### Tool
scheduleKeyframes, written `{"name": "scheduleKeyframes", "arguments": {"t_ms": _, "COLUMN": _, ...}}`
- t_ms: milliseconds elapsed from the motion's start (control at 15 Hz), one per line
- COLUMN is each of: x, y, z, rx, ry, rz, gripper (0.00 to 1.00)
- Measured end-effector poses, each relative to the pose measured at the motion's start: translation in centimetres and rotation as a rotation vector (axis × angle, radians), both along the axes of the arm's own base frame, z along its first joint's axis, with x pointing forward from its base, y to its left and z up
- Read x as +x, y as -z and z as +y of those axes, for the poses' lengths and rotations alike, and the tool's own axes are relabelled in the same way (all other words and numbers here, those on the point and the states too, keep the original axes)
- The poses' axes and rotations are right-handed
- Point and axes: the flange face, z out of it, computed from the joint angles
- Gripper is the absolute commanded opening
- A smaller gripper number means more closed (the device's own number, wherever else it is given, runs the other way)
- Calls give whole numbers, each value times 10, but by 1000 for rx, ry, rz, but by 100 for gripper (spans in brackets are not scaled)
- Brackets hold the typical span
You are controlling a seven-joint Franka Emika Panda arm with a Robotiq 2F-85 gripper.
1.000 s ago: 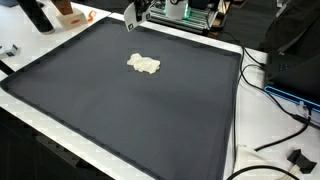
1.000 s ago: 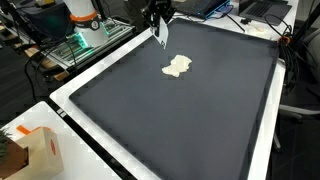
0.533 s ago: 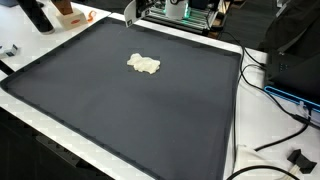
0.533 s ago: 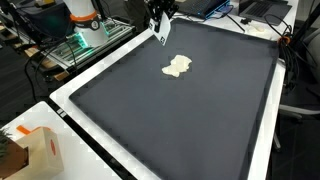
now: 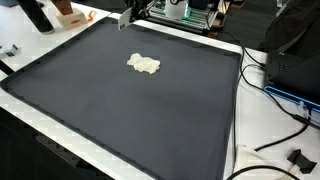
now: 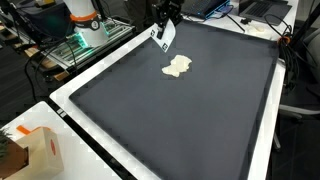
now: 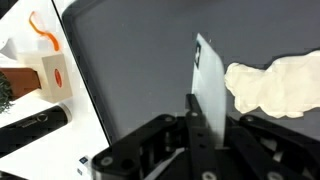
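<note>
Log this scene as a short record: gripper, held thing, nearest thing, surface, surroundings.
gripper: Robotiq gripper, shut on the white flat plate
held thing: thin, standing on edge between the fingers in the wrist view
nearest thing: cream crumpled lump, lying on the mat, apart from the plate
surface: black mat on a white table
surroundings: orange-and-white carton off the mat; cables on the table beside the mat
</note>
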Motion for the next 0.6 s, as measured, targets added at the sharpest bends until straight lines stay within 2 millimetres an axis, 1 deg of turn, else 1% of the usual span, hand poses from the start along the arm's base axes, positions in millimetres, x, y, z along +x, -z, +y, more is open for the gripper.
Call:
{"name": "scheduleKeyframes", "arguments": {"t_ms": 267, "x": 15, "y": 18, "z": 0, "rx": -94, "ry": 17, "rz": -26, "gripper": 1}}
{"name": "scheduleKeyframes", "arguments": {"t_ms": 600, "x": 29, "y": 38, "z": -2, "rx": -157, "ry": 52, "rz": -64, "gripper": 1}}
